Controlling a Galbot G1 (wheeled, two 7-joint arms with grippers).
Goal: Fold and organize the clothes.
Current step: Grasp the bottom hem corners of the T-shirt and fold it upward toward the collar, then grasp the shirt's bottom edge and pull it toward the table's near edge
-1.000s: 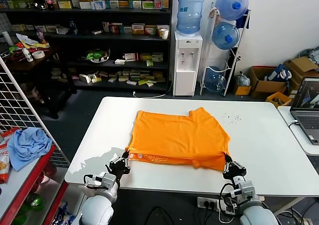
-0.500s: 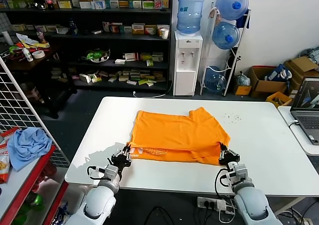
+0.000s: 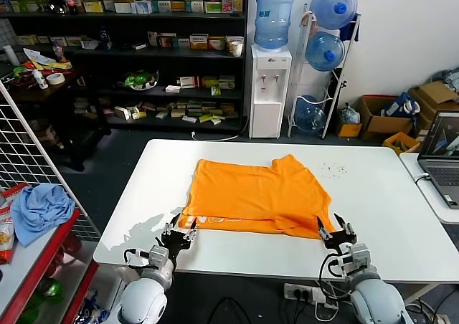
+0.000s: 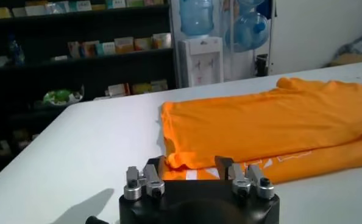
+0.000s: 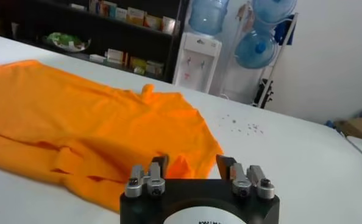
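Head view | we see the T-shirt [image 3: 258, 195] folded once, mid-table [image 3: 387, 209] | left gripper [image 3: 178, 231] and right gripper [image 3: 337, 230] spread, empty, at its near corners | further folds and tidying remain, we judge

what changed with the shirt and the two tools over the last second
Both tools, left and right, opened and let go of the orange T-shirt, but stayed close to its near edge. The shirt's lifted near edge dropped flat. The shirt's far half stayed put.

Dark stocked shelves [image 3: 136, 51], white water dispenser [image 3: 269, 91]
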